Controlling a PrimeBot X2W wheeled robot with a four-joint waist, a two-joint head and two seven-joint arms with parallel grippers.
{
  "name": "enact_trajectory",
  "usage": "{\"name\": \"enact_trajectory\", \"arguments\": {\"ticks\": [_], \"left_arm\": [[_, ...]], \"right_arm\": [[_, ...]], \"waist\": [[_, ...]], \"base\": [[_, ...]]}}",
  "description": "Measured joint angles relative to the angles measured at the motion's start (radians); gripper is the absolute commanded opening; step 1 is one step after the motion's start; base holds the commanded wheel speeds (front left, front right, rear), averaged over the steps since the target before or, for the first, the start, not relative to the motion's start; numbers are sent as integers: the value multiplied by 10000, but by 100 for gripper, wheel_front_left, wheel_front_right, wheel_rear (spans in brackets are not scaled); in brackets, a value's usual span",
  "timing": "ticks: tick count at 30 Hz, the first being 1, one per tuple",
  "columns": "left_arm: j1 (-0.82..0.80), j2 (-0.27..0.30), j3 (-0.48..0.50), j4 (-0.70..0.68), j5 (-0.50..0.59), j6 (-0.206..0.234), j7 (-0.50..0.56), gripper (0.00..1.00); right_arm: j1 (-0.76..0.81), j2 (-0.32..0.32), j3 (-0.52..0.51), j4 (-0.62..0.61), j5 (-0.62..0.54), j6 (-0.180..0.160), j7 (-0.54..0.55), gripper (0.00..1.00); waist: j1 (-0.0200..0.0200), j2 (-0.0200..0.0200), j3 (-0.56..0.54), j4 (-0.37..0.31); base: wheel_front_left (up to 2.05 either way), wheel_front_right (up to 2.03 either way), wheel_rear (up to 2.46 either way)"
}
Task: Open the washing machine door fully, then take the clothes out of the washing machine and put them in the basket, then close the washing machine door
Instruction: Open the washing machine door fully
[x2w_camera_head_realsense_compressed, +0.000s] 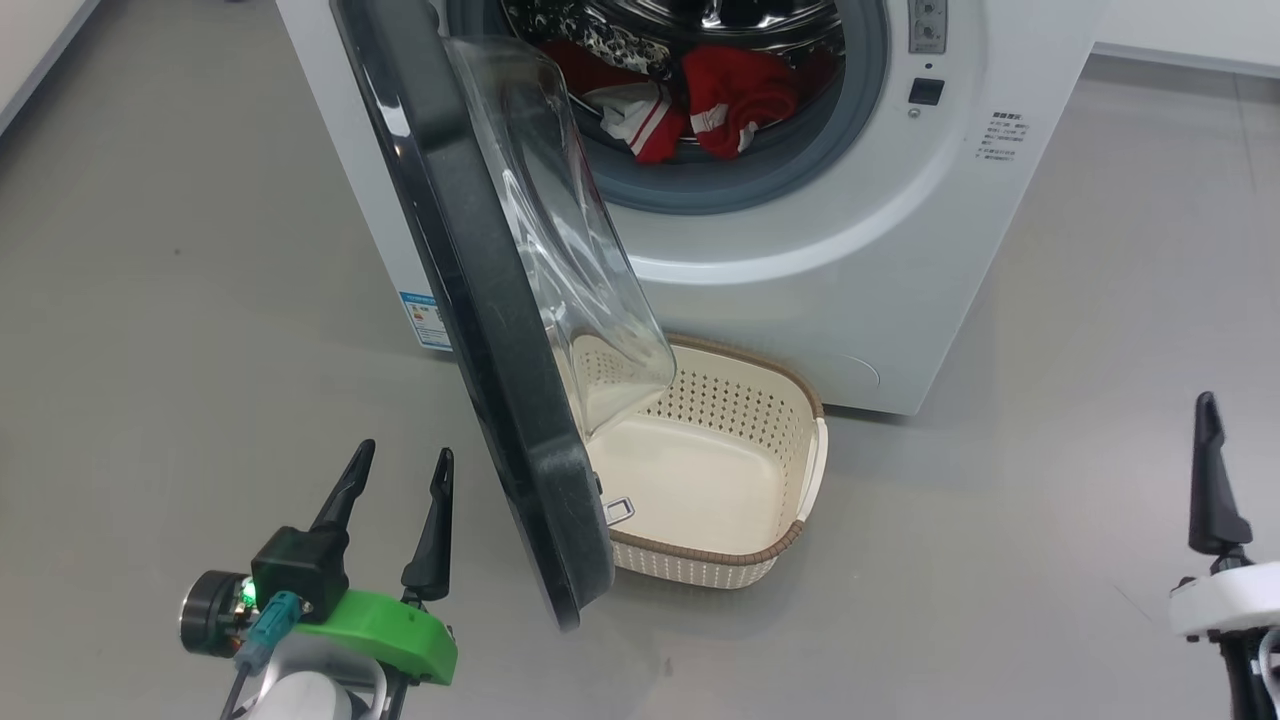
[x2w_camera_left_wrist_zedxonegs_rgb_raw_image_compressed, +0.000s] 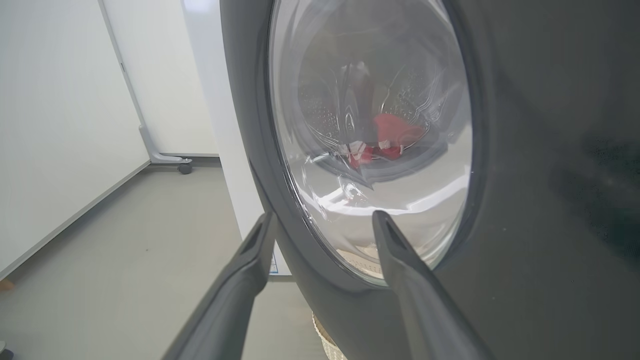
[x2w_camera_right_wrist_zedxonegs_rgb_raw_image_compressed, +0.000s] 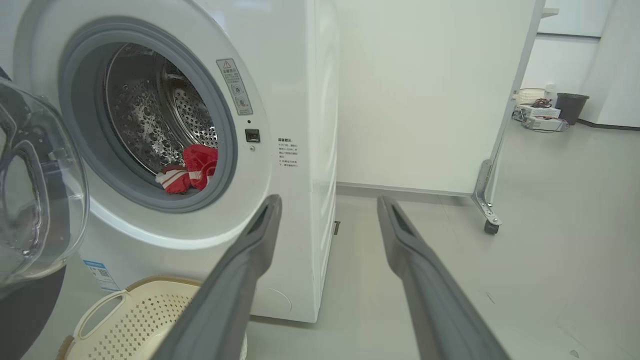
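The white washing machine (x2w_camera_head_realsense_compressed: 830, 260) stands ahead with its black-rimmed door (x2w_camera_head_realsense_compressed: 470, 330) swung out about halfway, glass bowl facing the drum. Red and white clothes (x2w_camera_head_realsense_compressed: 720, 100) lie at the drum's front lip, also seen as clothes (x2w_camera_right_wrist_zedxonegs_rgb_raw_image_compressed: 192, 167) in the right wrist view. The cream basket (x2w_camera_head_realsense_compressed: 790, 400) sits empty on the floor under the door. My left gripper (x2w_camera_head_realsense_compressed: 400, 470) is open just left of the door's outer face, its fingers (x2w_camera_left_wrist_zedxonegs_rgb_raw_image_compressed: 400, 250) close to the door (x2w_camera_left_wrist_zedxonegs_rgb_raw_image_compressed: 525, 175). My right gripper (x2w_camera_right_wrist_zedxonegs_rgb_raw_image_compressed: 327, 210) is open at the far right, one finger (x2w_camera_head_realsense_compressed: 1210, 470) showing, away from the washing machine (x2w_camera_right_wrist_zedxonegs_rgb_raw_image_compressed: 295, 100).
Grey floor spreads to both sides of the machine. A white partition on casters (x2w_camera_right_wrist_zedxonegs_rgb_raw_image_compressed: 490, 225) stands to the machine's right, with a bin (x2w_camera_right_wrist_zedxonegs_rgb_raw_image_compressed: 570, 107) and boxes far behind. Another caster foot (x2w_camera_left_wrist_zedxonegs_rgb_raw_image_compressed: 185, 167) and white wall lie to the left.
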Motion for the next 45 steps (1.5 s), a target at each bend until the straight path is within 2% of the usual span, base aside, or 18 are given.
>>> {"name": "enact_trajectory", "arguments": {"ticks": [6,20,45], "left_arm": [[5,0,4,17,2,0,0,100],[17,0,27,105,29,-12,0,100],[163,0,84,203,71,-10,0,100]], "right_arm": [[296,527,470,42,-466,-305,0,100],[643,1490,1327,42,-1095,-405,2,100],[904,1925,1344,-23,-1716,-510,2,100]], "waist": [[1,0,-51,12],[0,0,-152,51],[1,0,-268,12]], "base": [[0,0,0],[0,0,0],[0,0,0]]}}
